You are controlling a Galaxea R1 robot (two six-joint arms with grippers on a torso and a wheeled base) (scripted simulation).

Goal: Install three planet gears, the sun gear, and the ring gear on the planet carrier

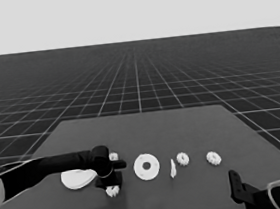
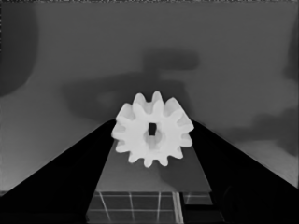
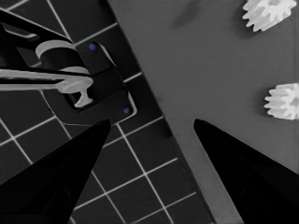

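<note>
Left gripper (image 1: 112,186) clamps a gear (image 2: 152,129), seemingly lifted | right gripper (image 3: 152,128) parked, spread wide

Three cameras: one high overview, two close wrist views.
The head view looks down across the table (image 1: 183,130) toward the horizon; the left wrist view sits close over a gear (image 2: 152,129) near the front edge; the right wrist view faces the table's front right corner, sharing two gears (image 3: 284,100) with the head view.

We see the left arm (image 1: 51,166) covering part of the larger round part (image 1: 77,179); a gear (image 3: 285,100) is cut off at the right wrist view's edge.
</note>
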